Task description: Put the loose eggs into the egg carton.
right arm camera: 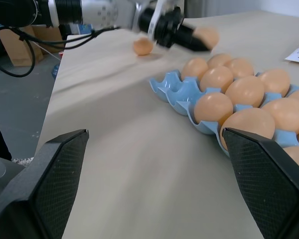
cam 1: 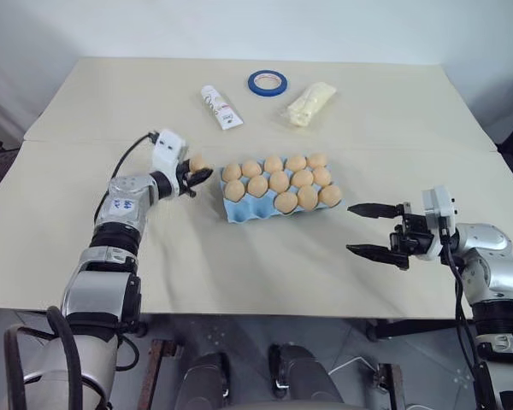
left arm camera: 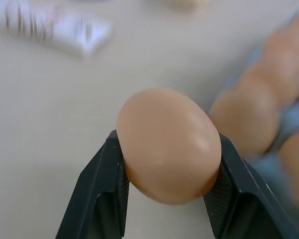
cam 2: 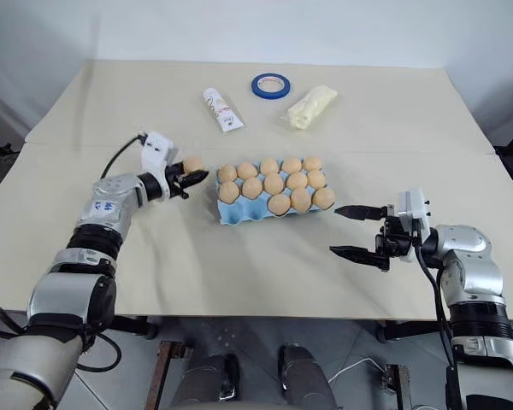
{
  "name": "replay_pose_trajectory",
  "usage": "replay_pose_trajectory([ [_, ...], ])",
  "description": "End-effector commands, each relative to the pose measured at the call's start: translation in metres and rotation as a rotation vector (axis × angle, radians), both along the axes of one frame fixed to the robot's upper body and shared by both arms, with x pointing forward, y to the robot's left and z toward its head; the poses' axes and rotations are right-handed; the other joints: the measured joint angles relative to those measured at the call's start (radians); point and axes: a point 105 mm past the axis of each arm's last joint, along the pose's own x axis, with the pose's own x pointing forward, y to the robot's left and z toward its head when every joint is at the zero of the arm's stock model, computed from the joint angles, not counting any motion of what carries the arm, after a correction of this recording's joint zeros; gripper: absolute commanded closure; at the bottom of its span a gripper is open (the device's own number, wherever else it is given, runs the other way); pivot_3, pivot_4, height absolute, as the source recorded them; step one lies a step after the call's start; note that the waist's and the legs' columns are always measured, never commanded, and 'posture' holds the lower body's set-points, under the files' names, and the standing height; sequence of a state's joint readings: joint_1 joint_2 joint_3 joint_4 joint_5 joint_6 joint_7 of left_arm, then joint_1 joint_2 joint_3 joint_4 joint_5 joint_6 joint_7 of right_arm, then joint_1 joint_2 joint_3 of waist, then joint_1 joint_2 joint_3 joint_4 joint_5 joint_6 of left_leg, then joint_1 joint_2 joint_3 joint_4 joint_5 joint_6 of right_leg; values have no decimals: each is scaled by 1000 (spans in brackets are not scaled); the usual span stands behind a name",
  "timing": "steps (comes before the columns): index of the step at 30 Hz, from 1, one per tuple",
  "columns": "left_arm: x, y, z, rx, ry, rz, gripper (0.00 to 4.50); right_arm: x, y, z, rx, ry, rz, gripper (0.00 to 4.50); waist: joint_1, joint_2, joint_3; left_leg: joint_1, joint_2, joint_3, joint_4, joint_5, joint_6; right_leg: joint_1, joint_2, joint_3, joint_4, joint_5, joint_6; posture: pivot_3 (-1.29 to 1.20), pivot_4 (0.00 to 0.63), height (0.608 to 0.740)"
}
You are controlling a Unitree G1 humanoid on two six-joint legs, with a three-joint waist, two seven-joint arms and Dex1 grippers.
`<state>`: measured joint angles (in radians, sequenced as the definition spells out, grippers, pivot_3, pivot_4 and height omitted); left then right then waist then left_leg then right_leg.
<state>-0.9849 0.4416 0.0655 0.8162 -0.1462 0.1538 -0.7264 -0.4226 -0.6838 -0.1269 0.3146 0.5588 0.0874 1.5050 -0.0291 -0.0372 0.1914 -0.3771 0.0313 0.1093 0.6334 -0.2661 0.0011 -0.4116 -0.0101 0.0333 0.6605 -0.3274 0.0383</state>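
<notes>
Left pincer (cam 1: 197, 173): clamped on an egg (cam 1: 198, 162), just left of the carton (cam 1: 244, 211).
Right pincer (cam 1: 368, 229): apart, right of carton.
Advice: carry level, lower into an empty near-left cup (right arm camera: 173, 84), release gently.

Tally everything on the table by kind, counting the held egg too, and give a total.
eggs: 15 (13 in the egg carton, 1 in the left gripper, 1 loose on the table)
egg carton: 1
tape ring: 1
tube: 1
plastic bag: 1
Total: 19

Beige table (cam 1: 85, 256) against a plain white wall (cam 1: 239, 26), grey floor beneath.
</notes>
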Motion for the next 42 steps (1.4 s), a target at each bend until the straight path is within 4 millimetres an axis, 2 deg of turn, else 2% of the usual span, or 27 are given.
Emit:
replay_pose_trajectory([
  [1,-22,-15,33,-70,-70,-152,2898,-1,-6,15,1,-62,-4,0,-1,0,0,0,0,0,0,0,-1,0,0,0,0,0,0,0,150,740],
  [4,-40,-31,33,-65,-35,-262,2898,0,-6,15,-1,-63,-6,0,-1,0,0,0,0,0,0,1,-1,0,0,0,1,0,0,0,150,740],
  [7,-57,-47,18,-11,-2,-378,2898,1,-5,15,1,-65,-9,0,-1,0,0,1,0,0,1,1,-1,0,0,0,2,0,0,0,150,740],
  [9,-62,-54,5,21,31,-410,2898,1,-4,15,3,-67,-8,0,-1,0,0,1,0,0,2,1,0,1,0,1,2,0,0,0,150,740],
  [19,-61,-79,-13,46,85,-450,2898,-3,-6,12,-3,-62,-25,0,-1,0,0,1,0,-1,4,-1,5,2,0,1,2,1,0,0,150,740],
  [24,-57,-90,-15,32,85,-466,2898,-3,-6,11,-5,-62,-31,0,-2,0,0,1,0,-1,5,-1,5,2,0,1,2,1,1,0,150,740],
  [33,-56,-92,-9,15,98,-473,30,-7,-6,15,31,-84,-22,0,-1,0,0,1,0,-1,4,-2,5,2,0,1,2,1,1,0,150,740],
  [39,-60,-83,4,23,51,-453,30,-6,-5,16,45,-88,-15,0,-3,0,0,1,0,-1,4,-1,4,2,1,1,2,1,1,0,150,740],
  [42,-58,-62,27,-28,-25,-372,30,-5,-4,19,58,-98,-14,0,-3,0,0,1,0,-1,4,-1,4,2,0,1,2,1,1,0,150,740],
])
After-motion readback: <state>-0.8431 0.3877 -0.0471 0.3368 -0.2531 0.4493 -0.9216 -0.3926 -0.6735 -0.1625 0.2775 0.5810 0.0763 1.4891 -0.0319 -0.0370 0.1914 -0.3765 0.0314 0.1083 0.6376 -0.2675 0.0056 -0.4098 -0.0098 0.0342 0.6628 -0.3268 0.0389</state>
